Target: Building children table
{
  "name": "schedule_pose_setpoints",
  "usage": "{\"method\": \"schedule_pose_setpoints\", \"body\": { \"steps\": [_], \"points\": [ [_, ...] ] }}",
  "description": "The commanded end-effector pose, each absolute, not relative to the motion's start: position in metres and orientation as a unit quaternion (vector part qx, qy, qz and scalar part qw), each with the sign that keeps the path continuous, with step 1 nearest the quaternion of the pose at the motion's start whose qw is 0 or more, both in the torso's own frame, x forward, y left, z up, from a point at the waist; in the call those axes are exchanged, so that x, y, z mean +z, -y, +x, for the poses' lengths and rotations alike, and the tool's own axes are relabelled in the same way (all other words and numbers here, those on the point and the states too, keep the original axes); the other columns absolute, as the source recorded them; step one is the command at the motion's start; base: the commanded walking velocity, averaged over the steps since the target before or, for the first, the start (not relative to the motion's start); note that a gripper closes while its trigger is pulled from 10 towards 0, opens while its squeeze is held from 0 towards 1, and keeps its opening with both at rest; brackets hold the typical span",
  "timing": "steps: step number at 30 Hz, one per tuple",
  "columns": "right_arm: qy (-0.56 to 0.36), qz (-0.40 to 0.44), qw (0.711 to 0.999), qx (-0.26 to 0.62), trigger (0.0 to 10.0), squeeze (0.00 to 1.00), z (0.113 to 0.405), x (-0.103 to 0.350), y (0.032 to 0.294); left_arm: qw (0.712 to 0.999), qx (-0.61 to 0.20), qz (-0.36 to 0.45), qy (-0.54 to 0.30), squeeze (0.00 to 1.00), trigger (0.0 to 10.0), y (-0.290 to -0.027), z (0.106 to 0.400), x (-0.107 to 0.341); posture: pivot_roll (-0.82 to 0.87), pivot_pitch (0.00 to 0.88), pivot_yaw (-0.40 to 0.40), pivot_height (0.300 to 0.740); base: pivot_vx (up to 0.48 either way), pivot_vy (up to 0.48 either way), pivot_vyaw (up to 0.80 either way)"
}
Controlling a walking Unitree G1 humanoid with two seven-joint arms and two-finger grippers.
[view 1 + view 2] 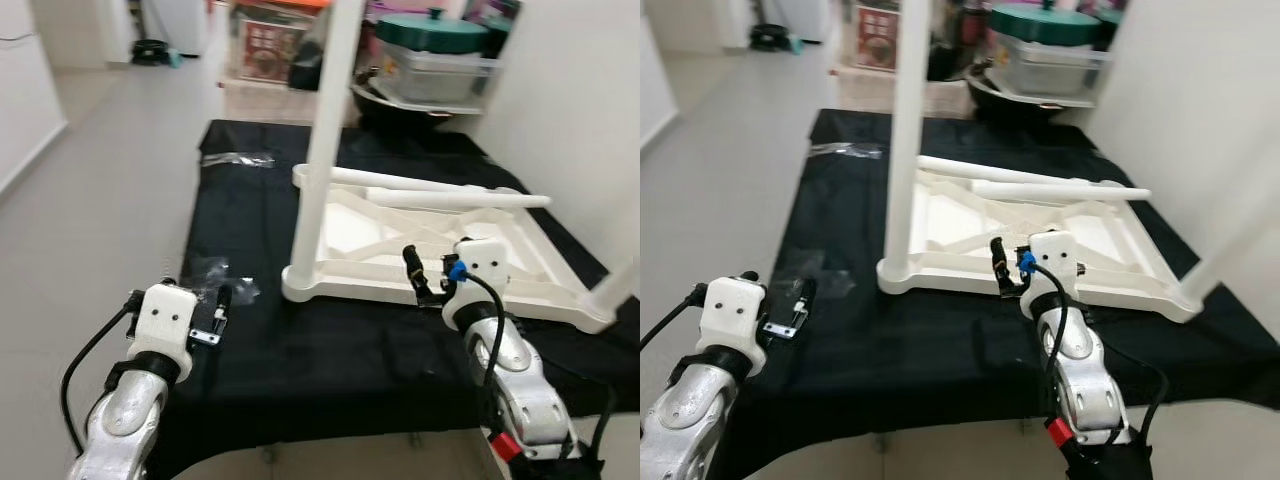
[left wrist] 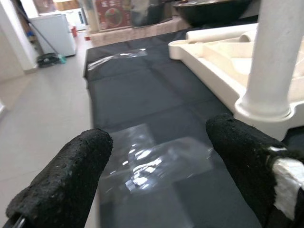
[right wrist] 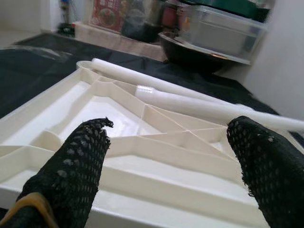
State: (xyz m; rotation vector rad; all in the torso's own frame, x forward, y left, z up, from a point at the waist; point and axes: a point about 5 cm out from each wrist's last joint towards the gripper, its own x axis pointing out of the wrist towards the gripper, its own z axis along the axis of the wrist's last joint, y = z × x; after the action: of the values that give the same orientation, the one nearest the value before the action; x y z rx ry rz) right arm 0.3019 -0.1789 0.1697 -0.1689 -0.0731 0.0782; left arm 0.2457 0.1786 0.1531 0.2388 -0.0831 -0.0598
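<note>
The white table top (image 1: 350, 235) lies upside down on a black cloth (image 1: 330, 350). One white leg (image 1: 325, 130) stands upright in its near left corner. Another leg (image 1: 618, 285) rises at the near right corner. Two loose legs (image 1: 450, 195) lie across the far part of the top. My right gripper (image 3: 171, 128) is open, just before the top's near edge, with nothing between its fingers. My left gripper (image 2: 156, 137) is open over a clear plastic bag (image 2: 152, 161) on the cloth, left of the standing leg.
A second clear plastic bag (image 1: 237, 158) lies at the cloth's far left. Behind the cloth stand a clear bin with a green-lidded pot (image 1: 437, 55) and a printed box (image 1: 270, 45). A white wall (image 1: 570, 110) is on the right, tiled floor (image 1: 110, 200) on the left.
</note>
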Motion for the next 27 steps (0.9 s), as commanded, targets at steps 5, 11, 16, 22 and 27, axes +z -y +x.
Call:
{"method": "schedule_pose_setpoints", "body": {
  "steps": [5,11,16,22,27],
  "points": [
    [0.037,-0.085,0.994,0.057,10.0,0.0,0.308,0.169,0.172,0.992,-0.042,0.108,0.045,0.0,10.0,-0.171,0.246,0.154,0.07,0.0,-0.123,0.74,0.0,-0.465,0.0],
    [0.029,-0.09,0.994,0.058,10.0,0.0,0.313,0.168,0.173,0.993,-0.04,0.092,0.055,0.0,10.0,-0.168,0.246,0.155,0.06,0.0,-0.124,0.74,0.0,-0.217,0.0],
    [0.019,-0.1,0.992,0.074,10.0,0.0,0.316,0.165,0.173,0.994,-0.037,0.089,0.049,0.0,10.0,-0.169,0.247,0.153,0.06,0.0,-0.124,0.74,0.0,0.0,0.0],
    [0.004,-0.114,0.978,0.173,10.0,0.0,0.319,0.162,0.157,0.994,-0.039,0.086,0.046,0.0,10.0,-0.167,0.248,0.151,0.06,0.0,-0.118,0.74,0.0,0.0,0.0],
    [0.0,-0.133,0.956,0.261,10.0,0.0,0.327,0.164,0.135,0.994,-0.046,0.088,0.041,0.0,10.0,-0.165,0.248,0.148,0.07,0.0,-0.124,0.74,0.0,0.0,0.0]
  ]
}}
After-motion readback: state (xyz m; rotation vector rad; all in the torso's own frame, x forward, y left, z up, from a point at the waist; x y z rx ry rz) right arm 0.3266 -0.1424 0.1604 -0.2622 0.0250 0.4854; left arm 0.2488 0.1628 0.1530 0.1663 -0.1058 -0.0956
